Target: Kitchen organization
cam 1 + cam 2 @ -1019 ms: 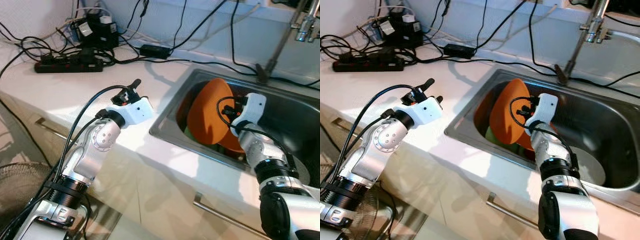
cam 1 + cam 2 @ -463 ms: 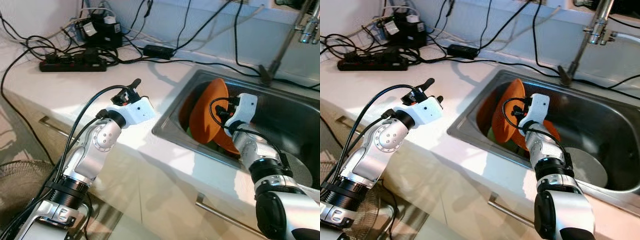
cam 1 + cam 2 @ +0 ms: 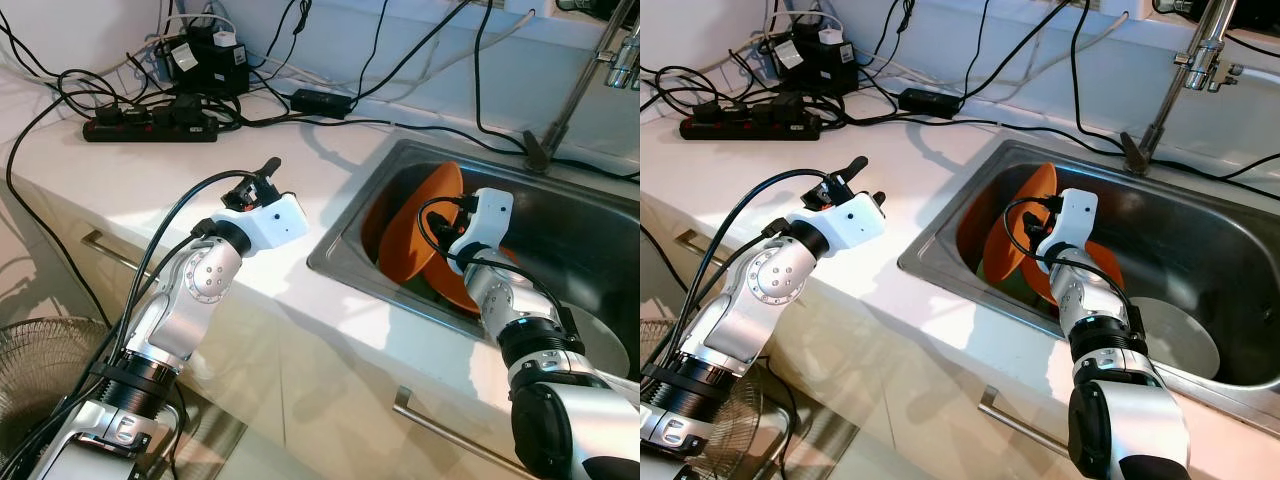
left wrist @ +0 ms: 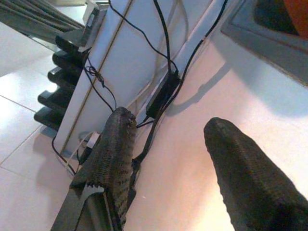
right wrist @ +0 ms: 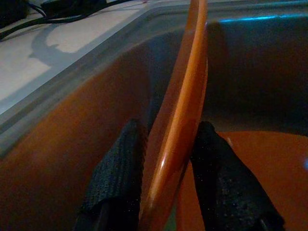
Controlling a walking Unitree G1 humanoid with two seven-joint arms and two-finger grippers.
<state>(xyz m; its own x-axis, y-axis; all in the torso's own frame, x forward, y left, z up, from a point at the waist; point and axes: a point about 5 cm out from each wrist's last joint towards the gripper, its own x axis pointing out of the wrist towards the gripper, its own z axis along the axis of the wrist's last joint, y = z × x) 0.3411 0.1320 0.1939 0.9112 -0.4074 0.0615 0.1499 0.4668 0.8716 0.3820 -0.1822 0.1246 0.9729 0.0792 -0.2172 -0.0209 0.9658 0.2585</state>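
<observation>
An orange plate stands tilted on edge inside the steel sink, leaning toward the sink's left wall. My right gripper is shut on the plate's rim, one black finger on each face. A second orange dish lies low in the sink under it, with something green beside it. A grey plate rests on the sink floor at the right. My left gripper is open over the white counter, holding nothing.
A black power strip with tangled cables lies along the back of the counter. A tap rises behind the sink. Cabinet handles run below the counter edge, and a fan grille stands low on the left.
The view has shifted slightly. My right gripper has tipped the orange plate more upright and drawn it toward the sink's left side. The left arm has stayed still.
</observation>
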